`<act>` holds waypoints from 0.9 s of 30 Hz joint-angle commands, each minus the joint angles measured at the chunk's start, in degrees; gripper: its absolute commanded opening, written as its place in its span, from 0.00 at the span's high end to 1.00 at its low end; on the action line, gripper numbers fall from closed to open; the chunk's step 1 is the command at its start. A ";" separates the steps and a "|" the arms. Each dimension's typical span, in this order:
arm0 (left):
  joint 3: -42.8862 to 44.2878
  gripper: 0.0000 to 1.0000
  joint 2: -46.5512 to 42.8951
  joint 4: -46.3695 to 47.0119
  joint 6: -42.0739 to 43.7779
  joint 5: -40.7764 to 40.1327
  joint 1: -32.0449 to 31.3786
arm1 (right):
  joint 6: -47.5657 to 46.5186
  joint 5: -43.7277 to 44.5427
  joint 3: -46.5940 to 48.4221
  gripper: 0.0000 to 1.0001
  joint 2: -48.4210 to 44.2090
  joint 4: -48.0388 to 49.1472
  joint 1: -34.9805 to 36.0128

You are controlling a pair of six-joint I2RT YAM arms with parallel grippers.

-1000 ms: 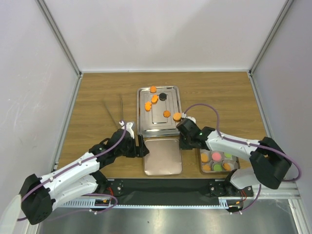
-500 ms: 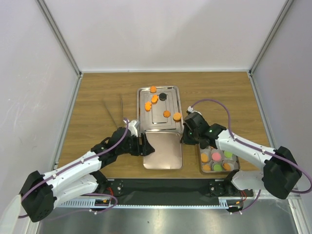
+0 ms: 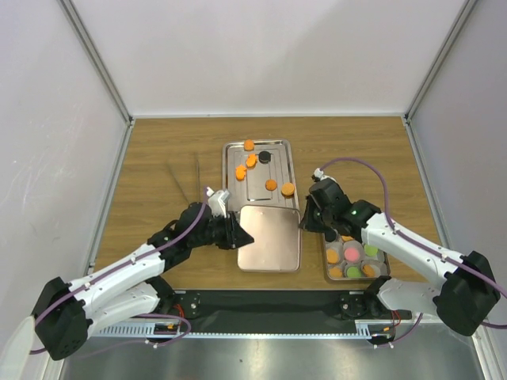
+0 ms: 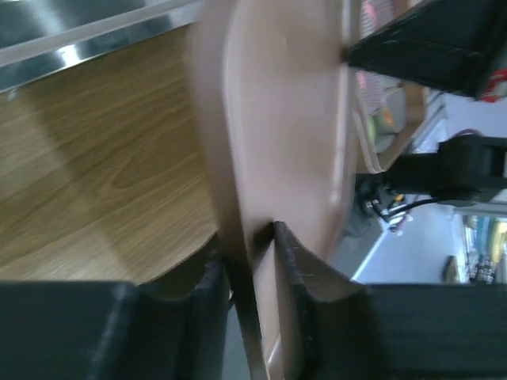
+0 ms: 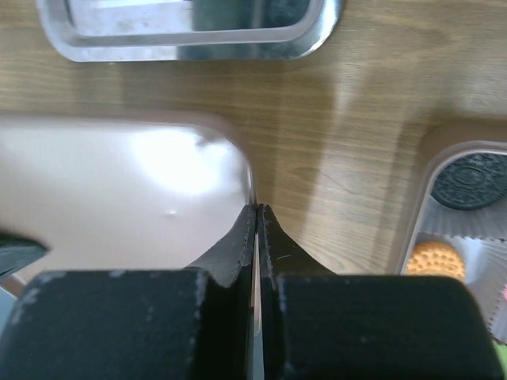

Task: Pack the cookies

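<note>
Several orange cookies (image 3: 270,184) and a black one (image 3: 264,157) lie on the steel tray (image 3: 225,184). More cookies (image 3: 352,253) sit in paper cups in the small square box (image 3: 326,267) at the right; the right wrist view shows a black cookie (image 5: 469,180) and an orange one (image 5: 434,257) there. A flat pinkish lid (image 3: 271,237) hangs between both arms, in front of the tray. My left gripper (image 3: 238,235) is shut on its left rim (image 4: 252,253). The right gripper (image 3: 303,224) pinches its right rim (image 5: 257,218), shut.
Thin dark sticks (image 3: 182,178) lie on the wood left of the tray. The steel tray's near rim (image 5: 198,51) is just beyond the lid. White walls and metal posts enclose the table. The box stands close to the lid's right side.
The left gripper has shut on the lid's left rim. The lid has shifted right and away from the near edge, now overlapping the tray's near end. The right arm has risen with it.
</note>
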 commanded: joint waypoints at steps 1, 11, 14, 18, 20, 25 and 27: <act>3.92 0.78 -0.48 2.34 -0.98 3.37 -0.35 | 0.11 -0.18 2.17 1.00 -1.94 0.95 0.05; 12.78 1.00 0.84 -5.74 -9.40 1.88 -0.35 | -4.28 10.27 6.92 0.32 -8.96 -4.32 0.23; 18.57 1.00 2.24 -11.79 -13.35 -1.98 -0.35 | -8.32 13.35 8.84 0.23 -13.88 -4.41 2.42; 30.27 1.00 7.07 -25.57 -19.16 -8.22 -0.35 | -14.74 21.34 10.52 0.19 -18.63 -3.01 12.33; 38.06 1.00 11.55 -35.15 -22.23 -10.69 -0.08 | -18.24 26.00 10.44 0.19 -20.65 -1.87 19.63; 47.34 1.00 19.11 -46.08 -26.11 -5.44 0.88 | -28.35 38.17 8.59 0.16 -22.07 5.16 36.59; 48.92 1.00 21.05 -48.19 -27.17 -3.32 1.58 | -34.31 47.40 8.24 0.14 -20.06 7.44 45.12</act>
